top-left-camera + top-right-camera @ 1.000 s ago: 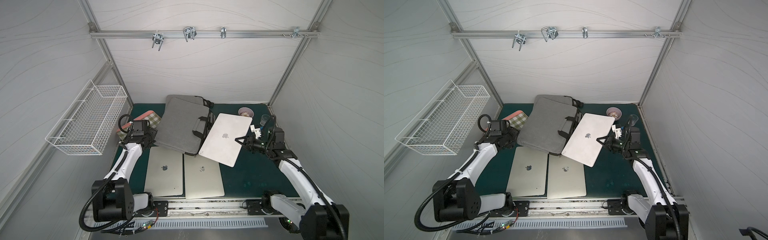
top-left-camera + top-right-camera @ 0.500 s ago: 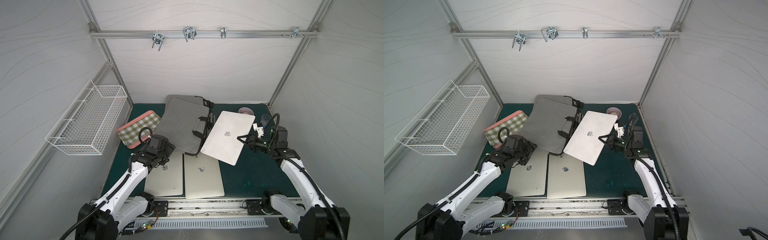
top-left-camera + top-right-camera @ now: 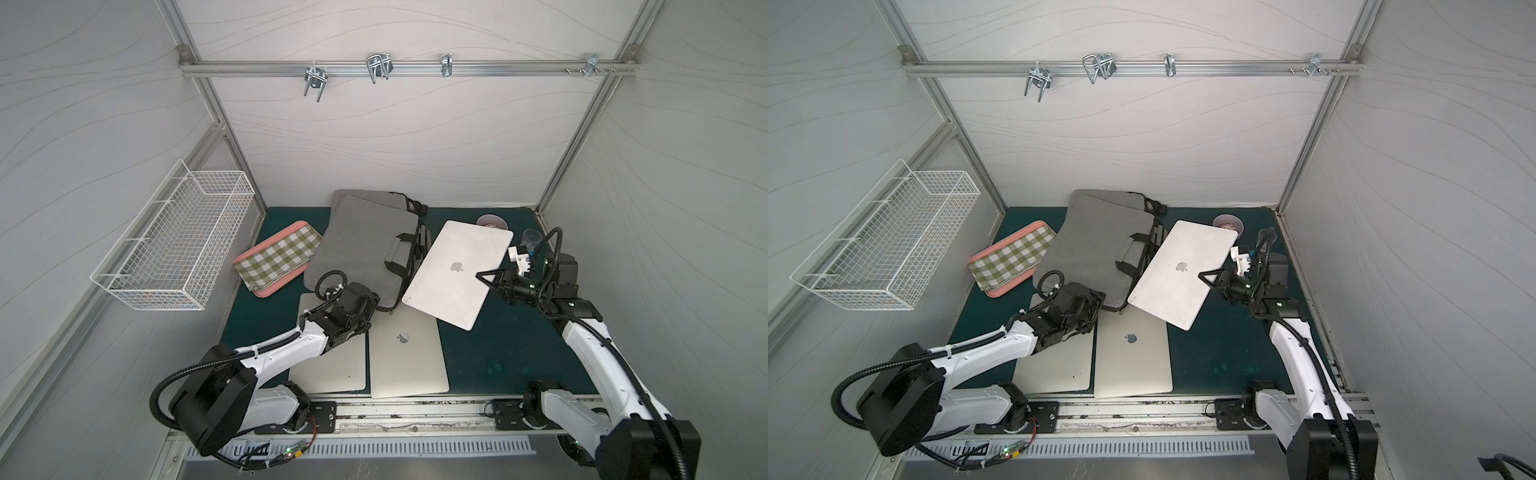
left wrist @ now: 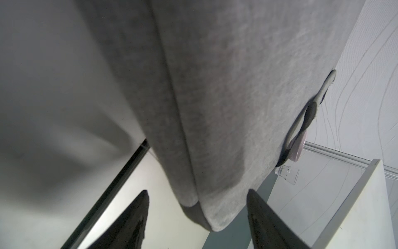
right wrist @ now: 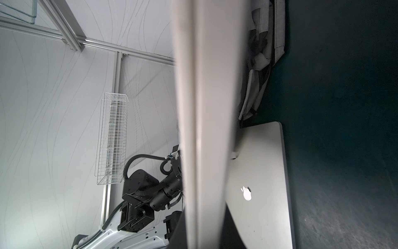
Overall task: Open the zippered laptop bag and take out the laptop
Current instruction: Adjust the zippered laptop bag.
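Note:
The grey laptop bag (image 3: 357, 249) (image 3: 1088, 249) lies at the back middle of the green mat, its handle side toward the right. A silver laptop (image 3: 453, 274) (image 3: 1179, 278) hangs tilted beside that open side, clear of the bag. My right gripper (image 3: 482, 277) (image 3: 1203, 277) is shut on its right edge. In the right wrist view that edge (image 5: 204, 107) fills the middle. My left gripper (image 3: 373, 302) (image 3: 1098, 300) is at the bag's near corner. Its open fingers (image 4: 137, 215) stand either side of that corner (image 4: 215, 215) with gaps showing.
Two more silver laptops (image 3: 332, 365) (image 3: 407, 353) lie flat side by side at the front. A checked tray (image 3: 278, 257) sits left of the bag, a second grey bag (image 3: 370, 197) under it. A pink bowl (image 3: 492, 220) and clear cup (image 3: 532, 237) stand back right. A wire basket (image 3: 174, 245) hangs on the left wall.
My left arm has swung from the bag's left side by the tray to its near corner. The right gripper has raised the laptop slightly.

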Motion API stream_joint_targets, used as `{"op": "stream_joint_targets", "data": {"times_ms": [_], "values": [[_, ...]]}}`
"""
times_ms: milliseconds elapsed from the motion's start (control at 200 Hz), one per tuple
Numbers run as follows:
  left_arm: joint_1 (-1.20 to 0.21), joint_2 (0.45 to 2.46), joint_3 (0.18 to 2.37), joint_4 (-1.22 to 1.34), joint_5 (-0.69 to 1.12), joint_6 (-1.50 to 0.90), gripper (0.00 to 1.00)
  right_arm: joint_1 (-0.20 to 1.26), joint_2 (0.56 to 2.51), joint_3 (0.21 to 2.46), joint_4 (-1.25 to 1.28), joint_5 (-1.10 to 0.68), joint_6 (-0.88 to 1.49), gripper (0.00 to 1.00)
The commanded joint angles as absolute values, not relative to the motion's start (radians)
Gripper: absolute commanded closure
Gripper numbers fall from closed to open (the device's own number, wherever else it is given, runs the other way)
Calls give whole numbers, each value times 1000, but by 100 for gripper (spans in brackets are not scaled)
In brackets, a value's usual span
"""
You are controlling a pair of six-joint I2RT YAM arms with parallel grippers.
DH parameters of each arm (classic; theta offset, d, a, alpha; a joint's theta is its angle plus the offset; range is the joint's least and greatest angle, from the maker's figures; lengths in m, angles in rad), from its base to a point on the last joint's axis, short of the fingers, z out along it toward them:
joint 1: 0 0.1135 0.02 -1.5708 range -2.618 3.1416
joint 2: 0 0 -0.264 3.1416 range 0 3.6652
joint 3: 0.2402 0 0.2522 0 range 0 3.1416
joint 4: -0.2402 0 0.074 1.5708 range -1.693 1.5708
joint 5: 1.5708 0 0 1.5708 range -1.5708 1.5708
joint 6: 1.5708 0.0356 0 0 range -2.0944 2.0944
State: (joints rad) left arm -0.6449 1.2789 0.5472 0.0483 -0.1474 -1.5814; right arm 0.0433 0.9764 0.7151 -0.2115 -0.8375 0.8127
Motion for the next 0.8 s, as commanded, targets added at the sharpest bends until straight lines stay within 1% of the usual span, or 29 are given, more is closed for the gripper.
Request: {"op": "stream_joint_targets", "data": {"times_ms": [0,90,225,355,360,415,495,635,795], "values": [[-666,1328,551,214,-189,-1663,36,34,938,736,-84,-909,807,100],[-674,1366,563,240,-186,-1675,44,32,942,738,-81,-910,808,100],[-677,1395,571,293,-181,-1700,69,32,944,738,-81,-912,804,100],[-680,1418,571,350,-191,-1779,91,31,948,732,-76,-912,803,100],[-680,1419,571,354,-191,-1782,93,31,949,732,-76,-913,804,100],[-681,1426,576,386,-209,-1816,100,29,948,732,-71,-914,805,100],[-681,1443,598,413,-233,-1860,100,30,947,735,-70,-916,806,100],[-681,1516,635,580,-296,-1947,100,31,950,747,-69,-920,810,100],[-666,1625,737,658,-298,-1937,100,31,945,755,-66,-931,813,100]]}}
